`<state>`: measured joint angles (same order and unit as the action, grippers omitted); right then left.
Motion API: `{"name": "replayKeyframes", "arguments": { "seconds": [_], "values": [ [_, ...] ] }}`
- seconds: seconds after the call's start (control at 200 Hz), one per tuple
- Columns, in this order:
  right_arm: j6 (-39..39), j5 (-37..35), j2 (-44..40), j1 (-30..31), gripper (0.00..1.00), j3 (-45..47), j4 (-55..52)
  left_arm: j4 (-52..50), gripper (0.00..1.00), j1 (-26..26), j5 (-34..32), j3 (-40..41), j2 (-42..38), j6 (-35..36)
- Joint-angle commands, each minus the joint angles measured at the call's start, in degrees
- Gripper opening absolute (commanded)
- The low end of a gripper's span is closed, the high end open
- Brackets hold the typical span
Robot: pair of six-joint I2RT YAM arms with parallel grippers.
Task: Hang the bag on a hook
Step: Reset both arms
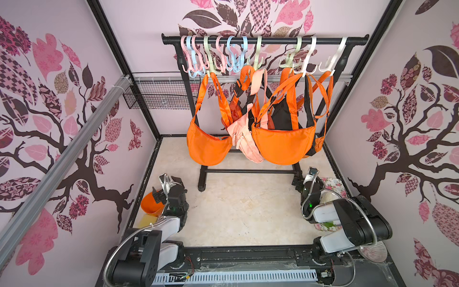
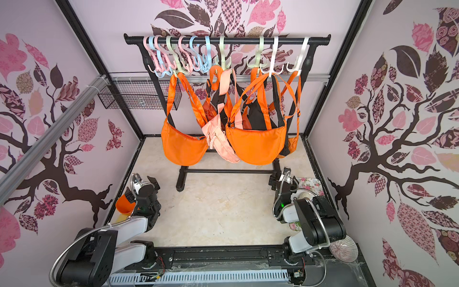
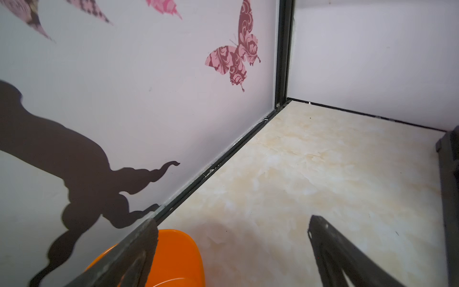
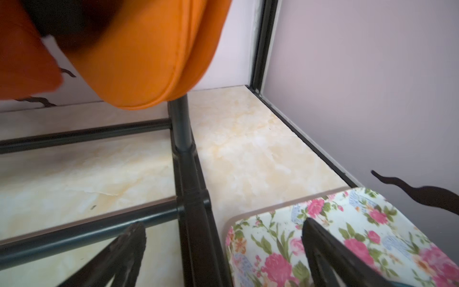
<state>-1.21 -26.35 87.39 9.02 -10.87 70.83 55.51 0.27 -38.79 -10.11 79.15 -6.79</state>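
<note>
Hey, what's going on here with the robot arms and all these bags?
Nothing is being handled. Several orange bags and a pink bag hang from hooks on the black rack. Both arms sit low, the left gripper by an orange bowl, the right gripper by a floral tray, fingers open and empty.

leftmost orange crescent bag, zip side up, by its strap from a pale green hook

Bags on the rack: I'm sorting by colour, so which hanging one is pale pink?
The pink bag, hanging between the left orange bag and the right orange bag; all the other bags are orange or orange and black.
</note>
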Motion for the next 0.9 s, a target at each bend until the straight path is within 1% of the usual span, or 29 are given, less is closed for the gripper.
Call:
{"name": "replayKeyframes", "arguments": {
  "seconds": [0.0, 0.015, 0.03, 0.045, 0.085, 0.105, 0.165, 0.21, 0.265, 0.315, 0.39, 0.895],
  "values": [
    [0.71, 3.8, 4.88, -0.64, 1.0, -2.06, 7.34, 13.88, 0.98, 3.67, 26.1, -1.12, 8.49, -0.52],
    [0.12, 4.3, 4.53, -1.05, 1.0, -2.5, 5.73, 9.93, 0.97, 3.53, 27.37, -2.01, 8.11, -0.4],
    [-0.54, 4.96, 3.88, -1.59, 1.0, -3.11, 2.89, 8.8, 0.97, 3.29, 28.16, -2.89, 8.59, 0.26],
    [-1.15, 5.98, 3.19, -2.27, 1.0, -3.82, 0.23, 9.55, 0.97, 3.05, 29.45, -3.49, 9.73, 1.37],
    [-2.64, 8.19, 1.88, -3.77, 1.0, -5.61, -5.32, 13.48, 0.97, 2.98, 35.29, -4.52, 13.03, 3.1],
    [-2.94, 8.7, 1.5, -4.01, 1.0, -6.08, -6.89, 12.68, 0.97, 2.98, 36.95, -5.29, 13.25, 3.88],
    [-2.94, 8.71, 2.01, -4.1, 1.0, -6.01, -5.63, 0.64, 0.97, 2.4, 38.4, -8.85, 10.31, 5.8],
    [-2.82, 8.73, 2.59, -4.17, 1.0, -5.52, -3.66, -2.99, 0.97, 2.34, 39.33, -10.95, 10.55, 6.4],
    [-2.74, 8.64, 2.63, -4.17, 1.0, -5.3, -3.09, -1.41, 0.97, 3.01, 39.29, -11.72, 12.21, 4.77],
    [-2.65, 8.76, 2.27, -4.15, 1.0, -5.24, -3.64, -3.25, 0.97, 3.68, 39.84, -11.9, 11.44, 4.8],
    [-2.61, 8.77, 2.16, -4.17, 1.0, -5.0, -3.44, -1.74, 0.97, 3.61, 39.57, -11.68, 11.97, 4.4],
    [-2.57, 8.76, 2.23, -4.14, 1.0, -4.9, -3.14, -1.7, 0.97, 2.65, 38.4, -11.55, 11.55, 4.91]
  ]
}}
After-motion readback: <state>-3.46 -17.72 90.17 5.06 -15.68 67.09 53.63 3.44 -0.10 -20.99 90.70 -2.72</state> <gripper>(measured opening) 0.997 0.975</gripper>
